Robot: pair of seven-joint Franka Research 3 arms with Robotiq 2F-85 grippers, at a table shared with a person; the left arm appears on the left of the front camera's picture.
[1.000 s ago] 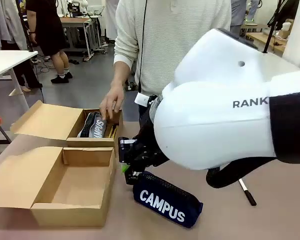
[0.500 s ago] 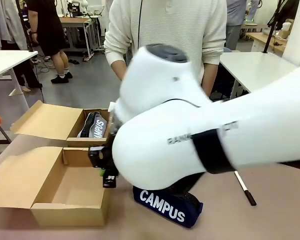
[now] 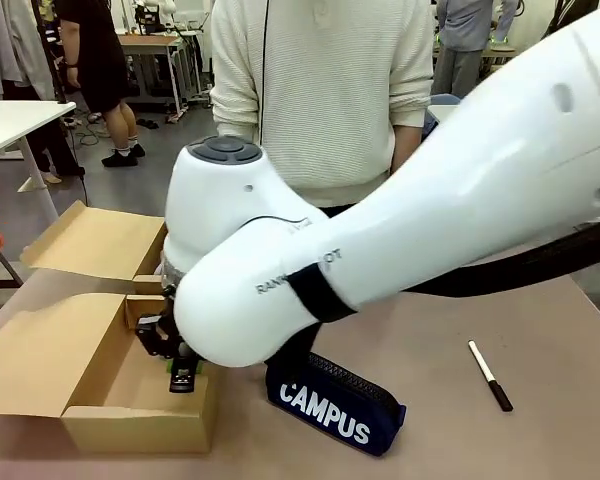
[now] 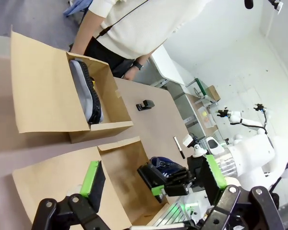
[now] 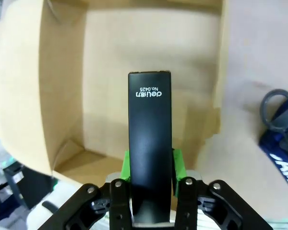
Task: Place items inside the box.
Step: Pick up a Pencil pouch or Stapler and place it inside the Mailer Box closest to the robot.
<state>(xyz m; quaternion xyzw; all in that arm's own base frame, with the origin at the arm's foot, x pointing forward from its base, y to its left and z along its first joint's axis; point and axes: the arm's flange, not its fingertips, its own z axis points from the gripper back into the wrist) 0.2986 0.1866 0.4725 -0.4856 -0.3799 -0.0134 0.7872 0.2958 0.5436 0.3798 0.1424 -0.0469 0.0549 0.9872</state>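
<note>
light: bright, even | shadows: soft | blur: right wrist (far parts)

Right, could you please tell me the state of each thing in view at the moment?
Near brown cardboard box: open, empty.
Far brown cardboard box: open, holding a grey fabric pencil case.
Black oblong stapler: held over the near box.
Right tool: shut on that stapler.
Left tool: open, empty.
Navy fabric "CAMPUS" pencil case: lying on the table.
White black-capped marker: capped, on the table.
Second black stapler: resting on the table.

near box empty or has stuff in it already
Empty, as far as shows: the near box has a bare floor; the black stapler hangs over it.
</note>
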